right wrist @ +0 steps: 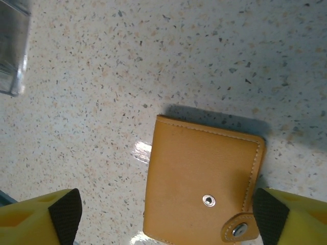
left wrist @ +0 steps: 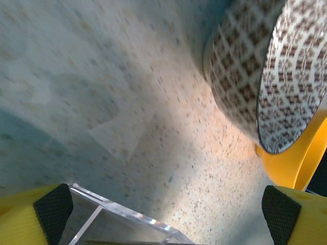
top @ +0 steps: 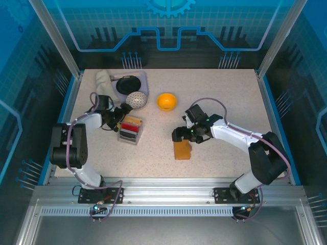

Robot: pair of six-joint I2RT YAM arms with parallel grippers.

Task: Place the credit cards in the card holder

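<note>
Right gripper (right wrist: pixel 163 217) jaws apart, hovering over closed tan leather snap wallet (right wrist: pixel 202 189) flat on speckled table (right wrist: pixel 153 61). Straddle wallet edges squarely; avoid snap tab. Left gripper (left wrist: pixel 168 209) open near clear tray holding coloured plastic cards (top: pixel 130 126).

The card holder (top: pixel 182 150) is laid flat at mid-table, the cards (top: pixel 131 125) are held in a tray (top: pixel 130 133) to its left, and two bowls (top: pixel 137 100) (top: pixel 166 101) are set behind.
</note>
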